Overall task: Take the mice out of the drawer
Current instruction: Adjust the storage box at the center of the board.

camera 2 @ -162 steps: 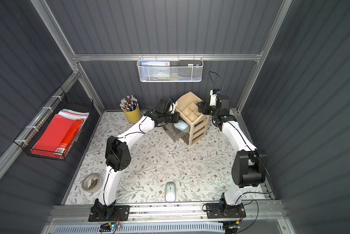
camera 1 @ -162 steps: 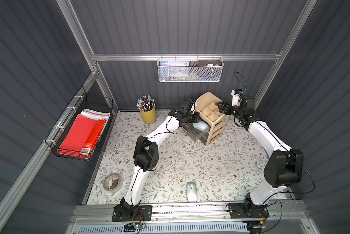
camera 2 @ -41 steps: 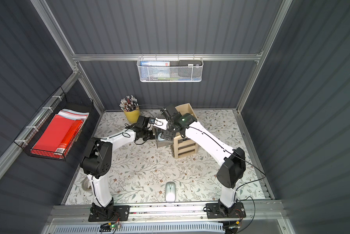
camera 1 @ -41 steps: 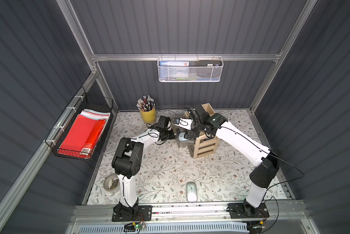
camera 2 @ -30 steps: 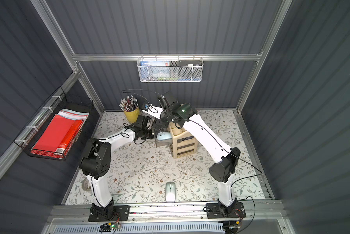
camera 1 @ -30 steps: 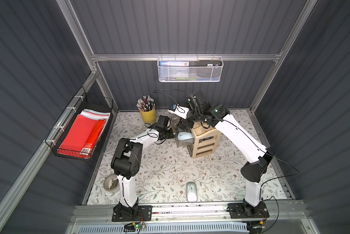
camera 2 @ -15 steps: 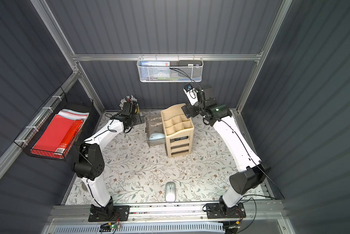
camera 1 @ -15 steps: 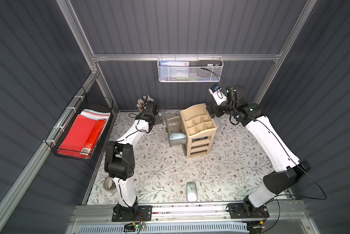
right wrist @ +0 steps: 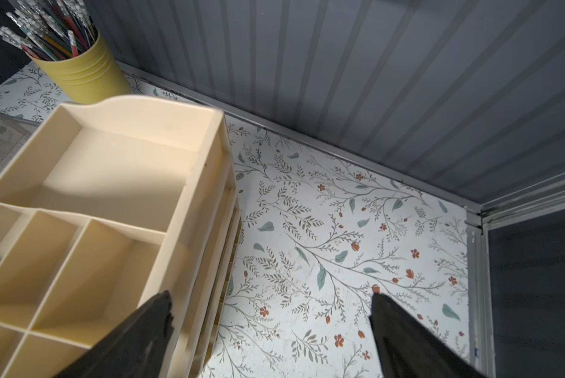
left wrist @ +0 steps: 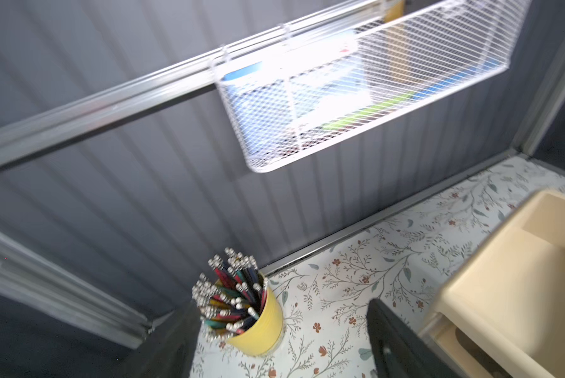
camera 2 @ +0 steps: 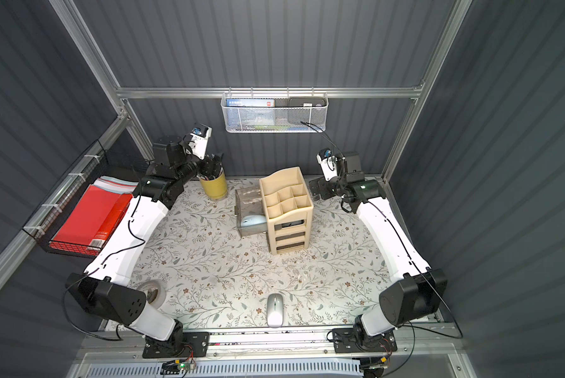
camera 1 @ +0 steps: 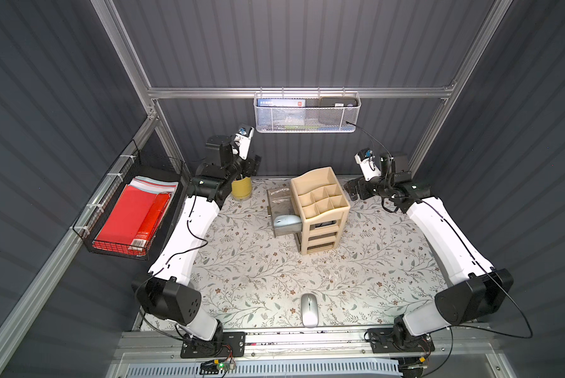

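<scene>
There is one pale blue mouse (camera 1: 286,222), one silver mouse (camera 1: 309,310), one organizer (camera 1: 312,176), one pencil cup (camera 1: 241,190), one tape roll (camera 2: 152,291).

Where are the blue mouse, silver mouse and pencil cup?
Blue mouse (camera 1: 286,222): in a top view, its back.
Silver mouse (camera 1: 309,311): in a top view, its middle.
Pencil cup (right wrist: 81,75): right wrist view, yellow wall.

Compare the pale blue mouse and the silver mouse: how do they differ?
Place: the pale blue mouse lies in the pulled-out clear drawer beside the beige organizer; the silver mouse lies on the table near its front edge.
Colour: the pale blue mouse is light blue, the silver mouse silver-white.
Pose: the pale blue mouse lies crosswise, the silver mouse front to back.
Both are oval, top side up.
</scene>
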### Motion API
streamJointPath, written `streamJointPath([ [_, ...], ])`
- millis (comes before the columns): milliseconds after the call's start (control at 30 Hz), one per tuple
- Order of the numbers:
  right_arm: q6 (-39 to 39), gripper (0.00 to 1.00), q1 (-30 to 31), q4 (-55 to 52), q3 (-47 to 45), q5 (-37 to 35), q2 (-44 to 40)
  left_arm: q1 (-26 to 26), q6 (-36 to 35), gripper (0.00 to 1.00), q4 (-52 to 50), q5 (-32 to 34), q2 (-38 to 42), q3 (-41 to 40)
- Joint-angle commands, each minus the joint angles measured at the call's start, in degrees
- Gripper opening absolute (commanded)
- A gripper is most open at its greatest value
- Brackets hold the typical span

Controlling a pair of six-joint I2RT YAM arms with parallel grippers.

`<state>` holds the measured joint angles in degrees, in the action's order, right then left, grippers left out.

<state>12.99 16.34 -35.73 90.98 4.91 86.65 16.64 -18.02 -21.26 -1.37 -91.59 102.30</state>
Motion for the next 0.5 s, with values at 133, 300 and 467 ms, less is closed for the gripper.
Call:
streamJointPath([
  [133,-1.8,0.99,-3.0,4.4,-3.2,6.9,-3.3,5.5,-18.3,0.75,-13.7,1.7,-10.3,3.8],
  [300,-2.0,0.99,-4.1,5.2,-4.1,8.5,-2.5,11.5,-19.6,0.73,-18.0,9.9,-15.5,9.7],
  [467,-1.7,0.99,-5.0,5.3,-4.6,9.2,-2.1,16.0,-16.6,0.64,-22.4,14.8,-17.5,12.9],
])
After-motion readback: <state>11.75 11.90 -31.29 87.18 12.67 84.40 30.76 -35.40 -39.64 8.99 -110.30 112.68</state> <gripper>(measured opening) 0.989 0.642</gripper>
